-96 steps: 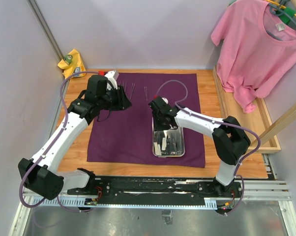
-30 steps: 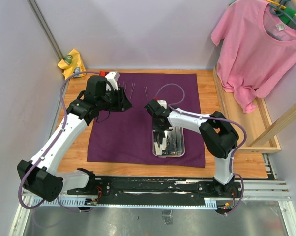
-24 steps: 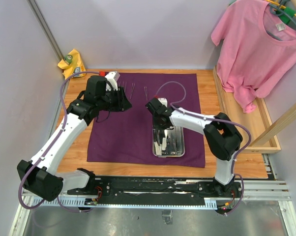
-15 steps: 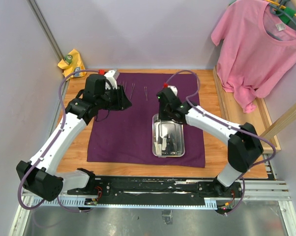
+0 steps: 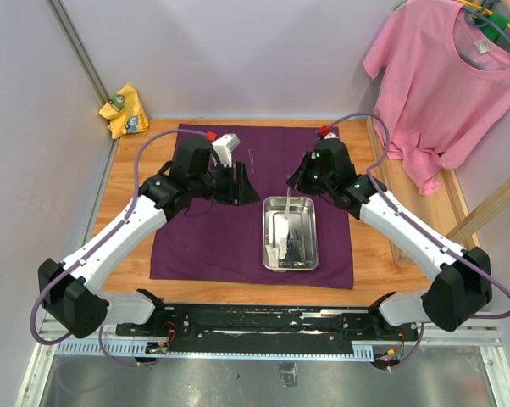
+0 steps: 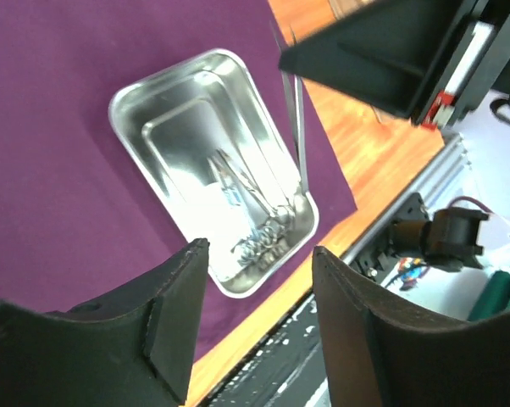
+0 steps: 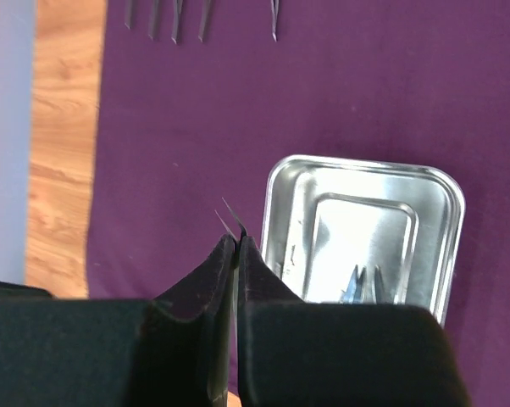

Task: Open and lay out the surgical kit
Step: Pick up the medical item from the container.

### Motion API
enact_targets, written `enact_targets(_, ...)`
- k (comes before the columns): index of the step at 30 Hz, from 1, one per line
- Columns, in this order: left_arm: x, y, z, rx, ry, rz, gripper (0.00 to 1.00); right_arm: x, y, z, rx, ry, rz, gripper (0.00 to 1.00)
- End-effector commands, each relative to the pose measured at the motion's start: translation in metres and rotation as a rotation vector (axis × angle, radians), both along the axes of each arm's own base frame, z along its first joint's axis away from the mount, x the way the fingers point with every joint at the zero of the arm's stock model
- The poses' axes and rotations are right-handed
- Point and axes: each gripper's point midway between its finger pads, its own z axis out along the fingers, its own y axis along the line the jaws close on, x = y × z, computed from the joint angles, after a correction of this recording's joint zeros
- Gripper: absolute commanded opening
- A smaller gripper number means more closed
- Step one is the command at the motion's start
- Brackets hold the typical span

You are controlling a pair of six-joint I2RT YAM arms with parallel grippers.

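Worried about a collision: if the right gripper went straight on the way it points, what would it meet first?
Probably the purple cloth, just beside the rim of the steel tray, with the forceps tips in the right gripper touching first; depth is unclear.

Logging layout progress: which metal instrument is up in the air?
The slim forceps pinched in the right end effector, hanging by the steel tray; the other instruments lie in the tray or in a row on the purple cloth.
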Motion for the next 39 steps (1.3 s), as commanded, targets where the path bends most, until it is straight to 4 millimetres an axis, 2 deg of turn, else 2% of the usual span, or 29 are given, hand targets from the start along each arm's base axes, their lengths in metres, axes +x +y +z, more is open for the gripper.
enact_targets(1, -0.014, -0.033, 0.008, -0.093, -0.003, -0.079, 0.59, 0.006, -0.005, 0.017, 0.176, 0.016, -0.042, 0.01)
enact_targets(5, -0.02, -0.051, 0.006, -0.103, -0.009, -0.097, 0.63, 0.012, -0.005, 0.013, 0.333, 0.074, -0.066, 0.01)
enact_targets(7, -0.022, -0.059, -0.001, -0.085, -0.003, -0.1, 0.62, 0.012, -0.002, 0.007, 0.389, 0.108, -0.064, 0.01)
enact_targets(13, -0.016, -0.07, -0.027, 0.045, 0.014, -0.057, 0.57, 0.01, 0.006, 0.006, 0.436, 0.14, -0.035, 0.01)
enact_targets(23, -0.003, -0.072, -0.039, 0.11, 0.011, -0.024, 0.51, 0.009, 0.008, 0.012, 0.444, 0.131, -0.013, 0.01)
enact_targets(29, -0.001, -0.076, -0.043, 0.12, 0.016, -0.033, 0.41, 0.009, 0.009, 0.01, 0.446, 0.139, -0.007, 0.01)
enact_targets(37, -0.001, -0.078, -0.051, 0.135, 0.027, -0.035, 0.39, 0.009, 0.01, 0.011, 0.451, 0.139, -0.002, 0.01)
enact_targets(39, -0.001, -0.079, -0.051, 0.135, 0.028, -0.038, 0.34, 0.01, 0.01, 0.011, 0.452, 0.138, -0.001, 0.01)
